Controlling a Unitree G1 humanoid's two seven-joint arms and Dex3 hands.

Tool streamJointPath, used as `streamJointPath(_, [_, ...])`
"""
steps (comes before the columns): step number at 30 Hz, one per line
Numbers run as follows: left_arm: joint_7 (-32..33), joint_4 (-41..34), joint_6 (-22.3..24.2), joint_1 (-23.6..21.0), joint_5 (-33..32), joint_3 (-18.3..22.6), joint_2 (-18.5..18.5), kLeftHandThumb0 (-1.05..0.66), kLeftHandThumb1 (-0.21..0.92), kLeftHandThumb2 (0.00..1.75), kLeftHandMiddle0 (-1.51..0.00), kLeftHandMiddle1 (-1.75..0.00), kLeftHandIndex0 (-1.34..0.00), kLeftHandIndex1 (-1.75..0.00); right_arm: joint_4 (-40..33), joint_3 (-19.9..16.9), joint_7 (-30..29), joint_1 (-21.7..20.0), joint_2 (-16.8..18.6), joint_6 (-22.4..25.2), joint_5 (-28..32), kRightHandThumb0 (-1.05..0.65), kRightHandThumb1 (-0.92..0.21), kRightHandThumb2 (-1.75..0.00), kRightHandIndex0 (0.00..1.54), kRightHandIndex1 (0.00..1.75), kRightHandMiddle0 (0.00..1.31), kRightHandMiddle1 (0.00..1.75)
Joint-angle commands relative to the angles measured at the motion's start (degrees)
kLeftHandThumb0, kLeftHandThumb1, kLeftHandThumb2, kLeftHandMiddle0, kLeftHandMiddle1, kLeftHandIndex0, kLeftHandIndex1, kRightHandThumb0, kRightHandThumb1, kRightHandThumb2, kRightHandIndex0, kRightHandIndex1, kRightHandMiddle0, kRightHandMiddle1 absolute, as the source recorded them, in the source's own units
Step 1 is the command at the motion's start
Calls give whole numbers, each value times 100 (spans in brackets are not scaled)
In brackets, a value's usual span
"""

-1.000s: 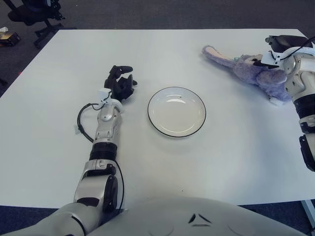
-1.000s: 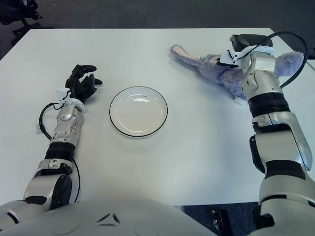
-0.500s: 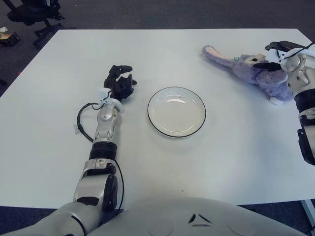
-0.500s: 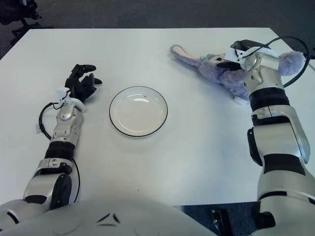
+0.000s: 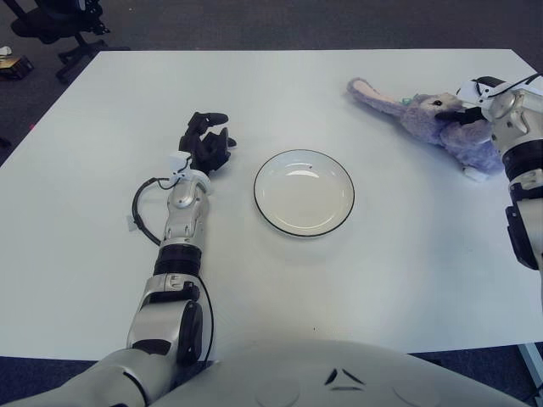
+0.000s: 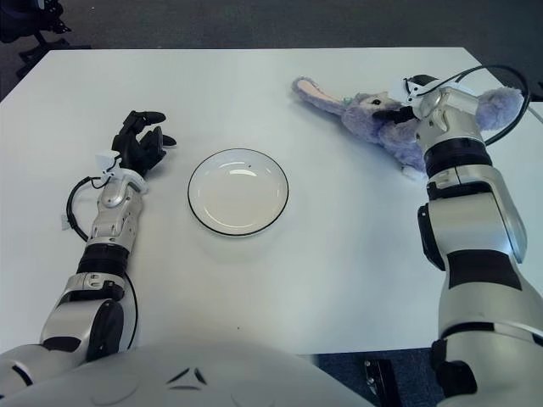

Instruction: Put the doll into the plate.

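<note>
The right robot hand [image 6: 413, 95] sits near the far right corner of the bench [image 6: 339, 254], pressed against the purple plush rabbit doll [image 6: 382, 119]. Its dark fingers [image 6: 405, 111] lie against the doll's body just behind the head, but the wrist hides most of them, so I cannot tell whether they are closed around the plush or only touching it. The doll lies on its side on the bench, its long pink-lined ear [image 6: 316, 91] stretched toward the far left, its rounder purple body [image 6: 501, 106] showing behind the silver forearm toward the right edge. A black cable loops over the wrist above the doll.

The white plate [image 6: 238, 192] with a thin dark rim stands near the middle of the bench, well apart from the doll, and it holds nothing.

The left robot hand [image 5: 206, 144] shows just left of the plate, its forearm laid along the bench toward the near edge. Its black fingers are loosely curled upward and hold nothing. A black cable [image 5: 140, 212] loops out beside that forearm.

An office chair base [image 5: 59, 25] stands on the dark floor beyond the far left corner.
</note>
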Motion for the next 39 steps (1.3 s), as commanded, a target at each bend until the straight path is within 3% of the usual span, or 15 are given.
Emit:
streamJointPath(1, [43, 80, 165, 190, -10, 13, -28, -1, 68, 68, -58, -153, -40, -138, 59, 20, 53, -123, -10, 8, 98, -103, -92, -34, 21, 0, 24, 0])
streamJointPath(4, [44, 75, 169, 192, -10, 12, -29, -1, 68, 68, -57, -153, -40, -138, 70, 34, 53, -130, -12, 6, 111, -103, -92, -34, 20, 0, 24, 0])
streamJointPath(10, [63, 40, 202, 203, -5, 10, -31, -1, 68, 68, -58, -153, -40, -138, 76, 131, 607, -234, -91, -122, 122, -103, -92, -35, 19, 0, 25, 0])
streamJointPath(33, [112, -119, 311, 259, 12, -9, -60, -1, 68, 68, -57, -153, -39, -139, 18, 218, 1194, -303, -125, 0, 163, -101, -92, -32, 19, 0, 25, 0])
streamJointPath(39, [135, -147, 355, 266, 22, -22, -58, -1, 68, 68, -57, -153, -39, -139, -181, 265, 1668, -248, -251, -227, 241, -98, -92, -31, 24, 2, 27, 1])
